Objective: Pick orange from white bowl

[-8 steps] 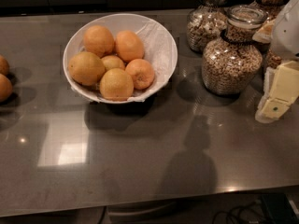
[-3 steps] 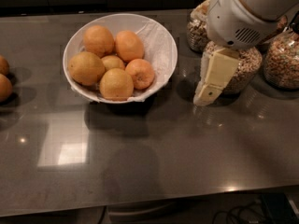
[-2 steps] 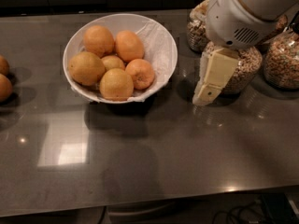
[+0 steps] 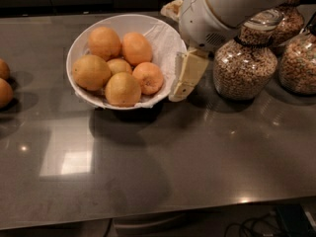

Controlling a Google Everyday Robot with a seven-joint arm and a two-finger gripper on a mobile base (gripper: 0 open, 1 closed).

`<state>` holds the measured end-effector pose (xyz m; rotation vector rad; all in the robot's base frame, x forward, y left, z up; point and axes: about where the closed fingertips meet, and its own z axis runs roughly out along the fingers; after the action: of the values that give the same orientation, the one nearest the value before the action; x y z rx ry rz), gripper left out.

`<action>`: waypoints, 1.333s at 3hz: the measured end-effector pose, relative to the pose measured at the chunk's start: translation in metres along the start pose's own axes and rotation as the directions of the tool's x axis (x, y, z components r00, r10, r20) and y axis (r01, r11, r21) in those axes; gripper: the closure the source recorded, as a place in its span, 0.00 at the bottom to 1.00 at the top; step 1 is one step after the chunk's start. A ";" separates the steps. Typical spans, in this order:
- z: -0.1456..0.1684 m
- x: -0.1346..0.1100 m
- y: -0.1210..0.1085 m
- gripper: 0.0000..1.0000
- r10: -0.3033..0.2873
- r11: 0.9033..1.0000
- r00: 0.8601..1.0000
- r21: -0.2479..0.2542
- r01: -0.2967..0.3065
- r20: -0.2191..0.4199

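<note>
The white bowl (image 4: 168, 38), lined with crumpled white paper, stands at the back left of the dark table. It holds several citrus fruits. A large yellowish orange (image 4: 91, 72) lies at its left, and another like it (image 4: 122, 89) at the front. Smaller, deeper-orange fruits (image 4: 148, 78) lie beside them. My gripper (image 4: 178, 43) hangs at the bowl's right rim, above table level. One cream finger (image 4: 186, 75) points down just outside the rim, and the other fingertip (image 4: 172, 8) shows at the bowl's far right edge. The fingers stand apart and hold nothing.
Glass jars of grain (image 4: 244, 65) stand right of the bowl, close behind the arm, with more (image 4: 298, 63) at the far right. Two loose fruits (image 4: 4, 90) lie at the left edge. The table's front edge (image 4: 158, 214) runs along the bottom.
My gripper has moved left from in front of the jars to the bowl's right rim. The bowl and fruits have not moved.
</note>
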<state>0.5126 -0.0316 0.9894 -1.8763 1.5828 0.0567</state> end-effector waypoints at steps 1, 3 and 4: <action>0.024 -0.031 -0.018 0.00 -0.085 0.996 0.989 0.019 0.084 0.119; 0.036 -0.054 -0.025 0.07 -0.135 0.991 0.972 0.037 0.130 0.195; 0.036 -0.054 -0.025 0.00 -0.135 0.991 0.972 0.037 0.130 0.195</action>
<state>0.5348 0.0346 0.9968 -1.8905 1.3174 0.1593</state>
